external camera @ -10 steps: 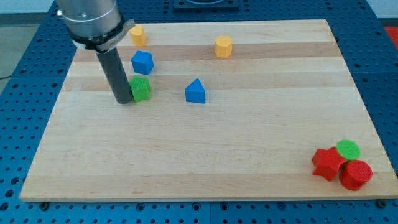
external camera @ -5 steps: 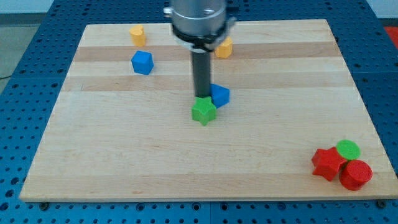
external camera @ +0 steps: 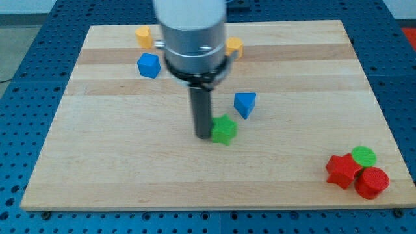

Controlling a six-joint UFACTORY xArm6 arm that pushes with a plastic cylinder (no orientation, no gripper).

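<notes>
While my tip (external camera: 203,135) rests mid-frame against the left side of the green block (external camera: 225,130), grasping nothing, being a bare rod, the blue triangular block (external camera: 245,104) sits near its upper right, apart; red and green blocks cluster lower right.

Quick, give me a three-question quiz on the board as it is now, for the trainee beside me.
1. True or false: my tip is against the green block, on its side toward the view's left.
2. Which block lies nearest the green block? A) blue triangular block B) blue cube C) red star block
3. How many blocks are clustered at the view's bottom right corner?

Key: 1 true; 2 A; 3 three: the red star block, a green round block, a red cylinder.
</notes>
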